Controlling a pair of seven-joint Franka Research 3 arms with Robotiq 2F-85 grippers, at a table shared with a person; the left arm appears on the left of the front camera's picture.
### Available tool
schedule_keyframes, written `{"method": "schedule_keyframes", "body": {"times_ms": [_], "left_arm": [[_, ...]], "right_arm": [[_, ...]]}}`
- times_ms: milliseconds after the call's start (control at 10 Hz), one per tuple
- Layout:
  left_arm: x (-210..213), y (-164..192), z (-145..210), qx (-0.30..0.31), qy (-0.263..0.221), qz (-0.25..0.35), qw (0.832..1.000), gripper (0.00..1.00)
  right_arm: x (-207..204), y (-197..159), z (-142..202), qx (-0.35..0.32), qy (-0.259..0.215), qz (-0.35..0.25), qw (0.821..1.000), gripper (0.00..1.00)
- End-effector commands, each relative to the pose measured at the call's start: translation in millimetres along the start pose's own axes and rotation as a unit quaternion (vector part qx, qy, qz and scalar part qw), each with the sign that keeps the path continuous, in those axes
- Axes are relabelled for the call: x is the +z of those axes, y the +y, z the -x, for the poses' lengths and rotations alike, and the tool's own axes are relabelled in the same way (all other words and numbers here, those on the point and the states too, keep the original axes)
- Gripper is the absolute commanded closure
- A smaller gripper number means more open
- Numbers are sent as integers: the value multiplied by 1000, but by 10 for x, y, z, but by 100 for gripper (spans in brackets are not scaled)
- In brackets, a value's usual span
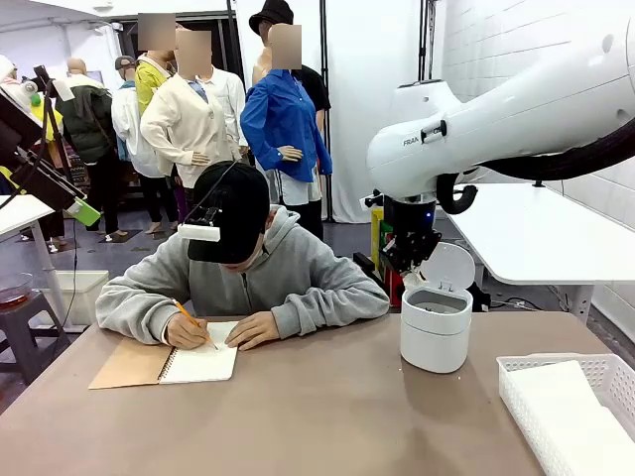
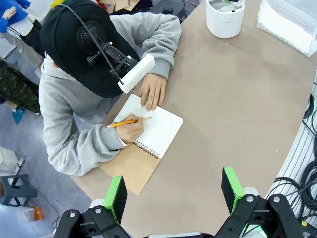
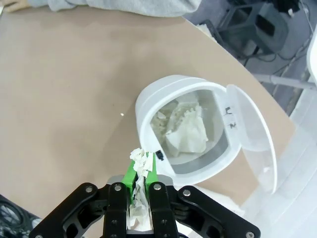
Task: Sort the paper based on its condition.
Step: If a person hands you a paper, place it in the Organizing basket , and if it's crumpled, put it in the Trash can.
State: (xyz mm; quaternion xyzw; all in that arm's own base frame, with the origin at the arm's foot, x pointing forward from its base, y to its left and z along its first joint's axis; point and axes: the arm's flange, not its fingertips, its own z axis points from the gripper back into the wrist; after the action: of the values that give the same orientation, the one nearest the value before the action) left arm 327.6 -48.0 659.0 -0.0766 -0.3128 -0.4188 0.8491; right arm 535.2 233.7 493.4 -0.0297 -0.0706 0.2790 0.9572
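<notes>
My right gripper [image 3: 143,167] is shut on a torn, crumpled piece of white paper [image 3: 140,158] that sticks up between its green pads. It hangs just over the near rim of a white bin [image 3: 148,101] whose lid [image 3: 252,136] stands open. More crumpled paper [image 3: 185,130] lies inside. In the front view the right gripper [image 1: 408,256] hovers above the bin [image 1: 435,342]. My left gripper [image 2: 173,192] is open and holds nothing, high up at the table's left end. Flat white sheets [image 1: 561,416] lie in a lattice basket [image 1: 516,369].
A person in a grey hoodie and black cap writes with a pencil [image 2: 124,123] in a spiral notebook [image 2: 161,131] at the far left of the table [image 1: 317,416]. The bin [image 2: 225,22] and basket [image 2: 297,10] stand to the right.
</notes>
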Motion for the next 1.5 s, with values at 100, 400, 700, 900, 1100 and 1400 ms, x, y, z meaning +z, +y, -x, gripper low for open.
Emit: {"method": "schedule_keyframes", "body": {"times_ms": [100, 400, 700, 900, 1100, 1400], "left_arm": [[-1, -1, 1, 0, 1, -1, 1000, 0], [-1, -1, 1, 0, 1, -1, 1000, 0], [-1, -1, 1, 0, 1, -1, 1000, 0], [-1, -1, 1, 0, 1, -1, 1000, 0], [-1, -1, 1, 0, 1, -1, 1000, 0], [-1, -1, 1, 0, 1, -1, 1000, 0]], "right_arm": [[-55, -136, 80, 37, 2, 27, 999, 99], [-66, -198, 175, 81, 3, 67, 994, 99], [-111, -219, 204, 107, 14, 67, 992, 99], [-66, -174, 123, 93, 20, 58, 994, 94], [-81, -180, 122, 103, 20, 70, 992, 56], [-63, -168, 101, 107, 19, 78, 991, 0]]}}
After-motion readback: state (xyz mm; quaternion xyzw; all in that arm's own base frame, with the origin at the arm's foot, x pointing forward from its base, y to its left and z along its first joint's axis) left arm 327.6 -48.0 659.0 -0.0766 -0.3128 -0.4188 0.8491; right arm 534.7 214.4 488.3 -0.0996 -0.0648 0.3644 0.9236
